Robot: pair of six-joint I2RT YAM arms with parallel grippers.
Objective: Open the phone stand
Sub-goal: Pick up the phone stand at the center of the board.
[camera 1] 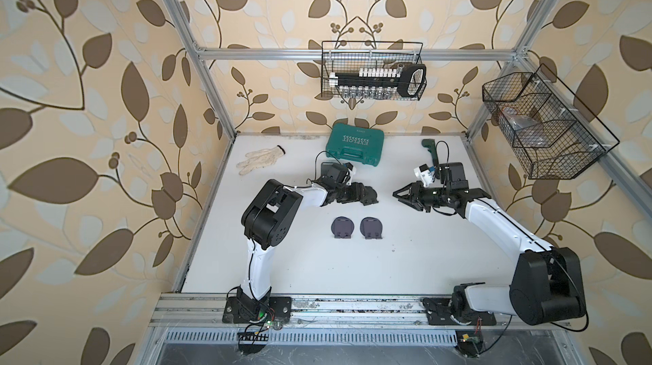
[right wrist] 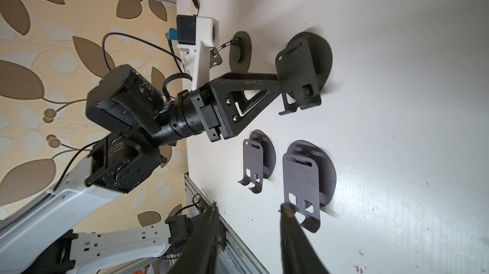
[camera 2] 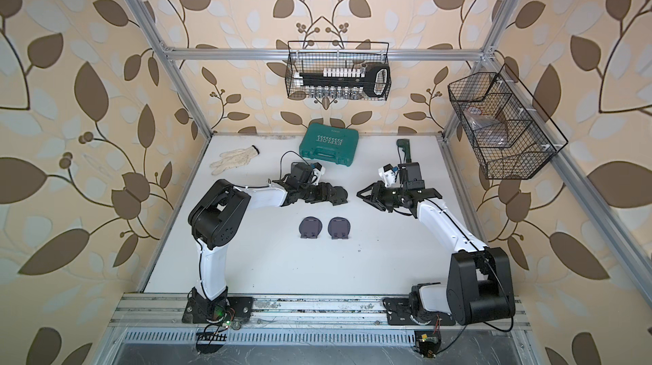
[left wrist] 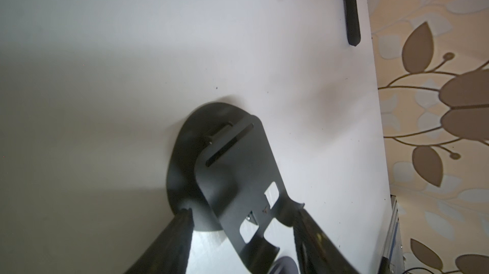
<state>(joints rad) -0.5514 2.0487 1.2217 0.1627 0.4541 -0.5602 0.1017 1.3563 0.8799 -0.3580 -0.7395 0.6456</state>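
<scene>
At L gripper (left wrist: 242,209): phone stand (left wrist: 230,158), half-hidden

text: "EXPLOIT", white capitals, upside down in both top views | on: lid of green tool case (camera 1: 354,147) (camera 2: 330,148) | beside it: row of white chevrons | printed label on arm joint (right wrist: 118,147): too small to read

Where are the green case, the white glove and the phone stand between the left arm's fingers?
green case (camera 1: 355,143): in a top view, middle of its lid.
white glove (camera 1: 263,158): in a top view, its palm.
phone stand (left wrist: 238,180): left wrist view, its raised back plate.
</scene>
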